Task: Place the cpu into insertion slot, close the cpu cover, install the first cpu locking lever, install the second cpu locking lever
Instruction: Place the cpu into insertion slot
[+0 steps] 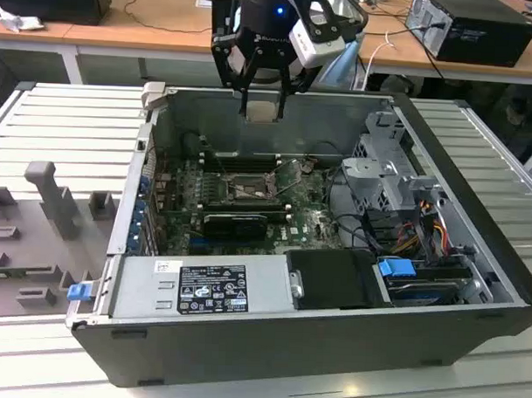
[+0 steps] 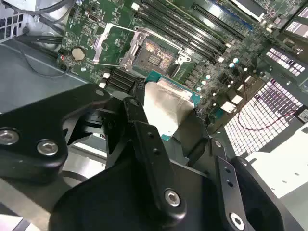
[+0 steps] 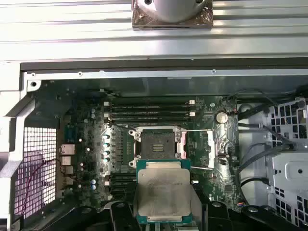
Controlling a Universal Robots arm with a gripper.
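Observation:
My gripper [image 1: 261, 104] hangs above the inside of the open computer case [image 1: 474, 259], shut on the cpu [image 1: 261, 111], a flat square chip with a pale metal top. Both wrist views show the cpu [image 2: 166, 103] [image 3: 162, 190] clamped by its edges between the black fingers [image 2: 138, 103]. Below it on the green motherboard [image 3: 86, 159], the insertion slot [image 3: 159, 144] [image 2: 154, 57] lies open with its contacts bare. The cpu cover [image 2: 130, 52] stands raised at one side of the slot. Two thin locking levers [image 2: 108, 30] are swung out beside it.
Memory slots [image 3: 149, 109] run along one side of the socket. A black card [image 1: 235, 222] lies on the board nearer the power supply [image 1: 202, 288]. The drive cage [image 1: 398, 182] and cables [image 1: 435, 231] fill the exterior view's right. A grey fixture [image 1: 52, 196] stands on the table.

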